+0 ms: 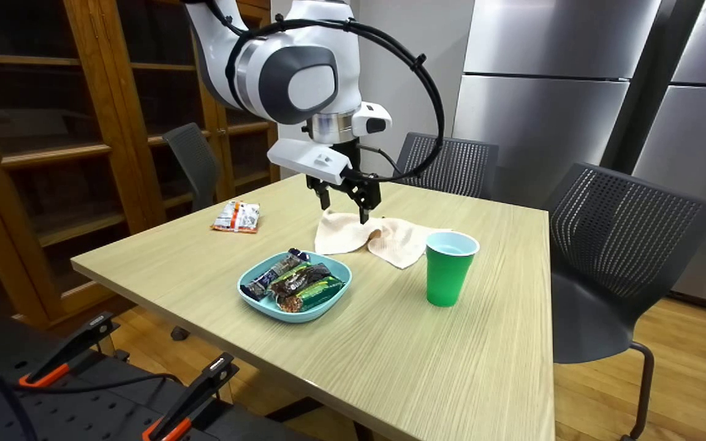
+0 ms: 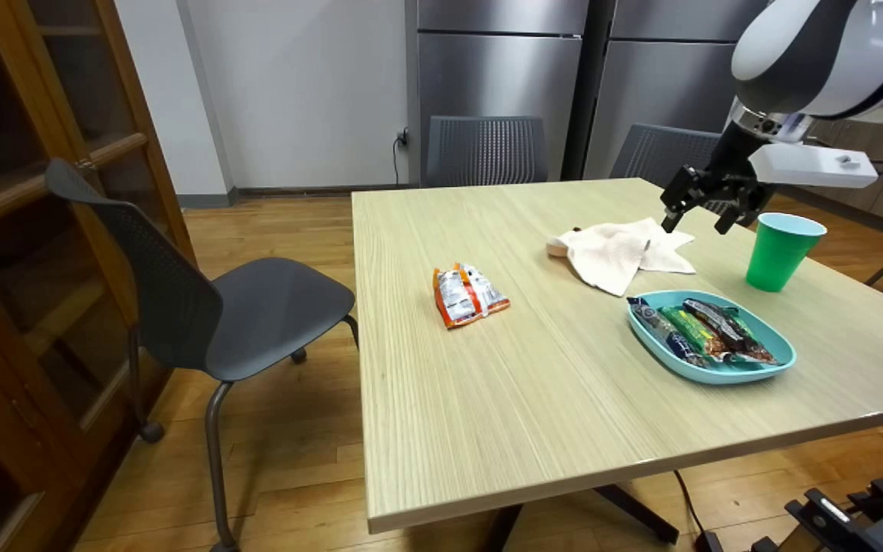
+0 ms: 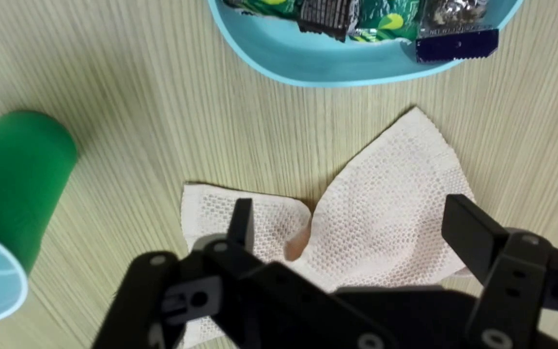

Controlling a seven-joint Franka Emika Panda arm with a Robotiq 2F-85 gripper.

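Observation:
My gripper [image 3: 349, 213] stands open above the crumpled pale pink cloth [image 3: 380, 208], with nothing held between its fingers. In both exterior views the gripper [image 1: 344, 211] [image 2: 697, 226] hangs over or near the cloth [image 1: 337, 236] [image 2: 610, 249]; contact is hard to judge. A brownish patch [image 3: 298, 245] shows in a fold of the cloth; what it is I cannot tell. A light blue plate [image 3: 308, 63] bears several wrapped bars, among them a green one [image 1: 316, 295] and a navy one [image 1: 273, 275]. Upright on the table is a green cup [image 1: 448, 275] with a pale blue inside.
An orange and silver snack bag [image 2: 468, 295] lies on the wooden table [image 2: 487, 414], away from the plate. Grey chairs [image 1: 610, 263] [image 2: 273, 314] stand around the table. Clamps [image 1: 197, 392] sit on a dark surface by its near edge. Steel fridges [image 1: 543, 122] are behind.

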